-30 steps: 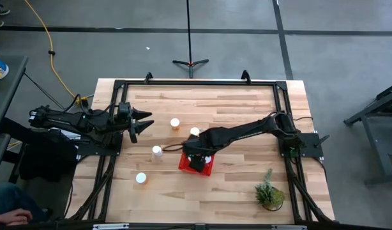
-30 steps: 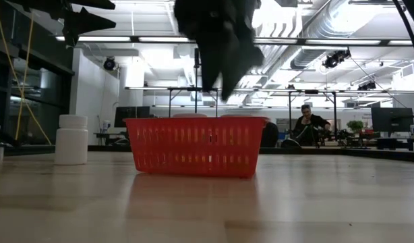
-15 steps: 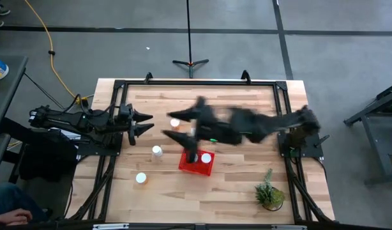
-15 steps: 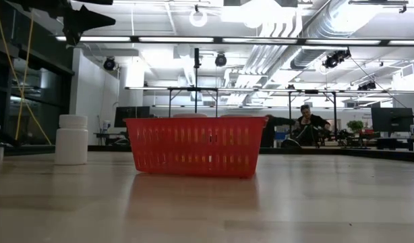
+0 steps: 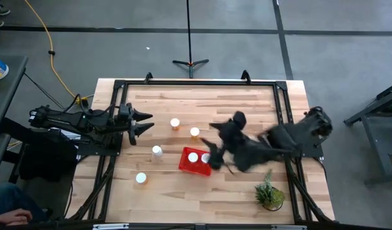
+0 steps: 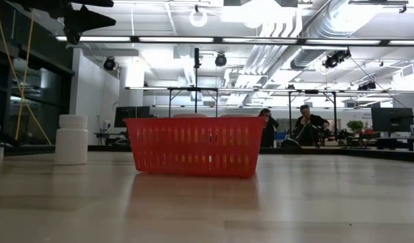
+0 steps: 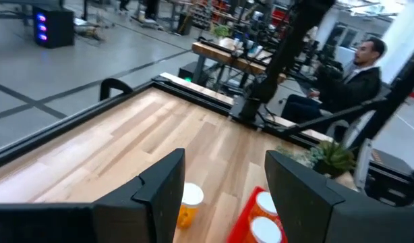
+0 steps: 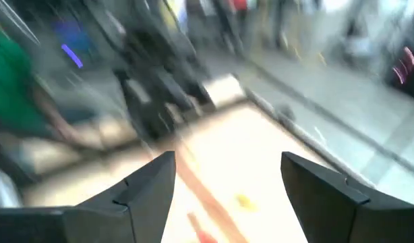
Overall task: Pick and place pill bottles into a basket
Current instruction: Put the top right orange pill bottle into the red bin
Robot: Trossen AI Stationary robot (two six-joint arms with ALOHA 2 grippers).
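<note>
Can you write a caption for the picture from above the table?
Two pill bottles sit in the red basket; four wait on the table.

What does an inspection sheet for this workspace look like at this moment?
Surface: wooden table, black frame around it.
Job's things: red basket holds two bottles; four bottles outside it at.
Clutter: potted plant near the right front corner.
Grippers: left claw open, parked at the left edge; right claw open and empty, beside the basket, motion-blurred.
Cables: yellow cable on the floor.
Surroundings: people seated behind the table; stand on the floor.
</note>
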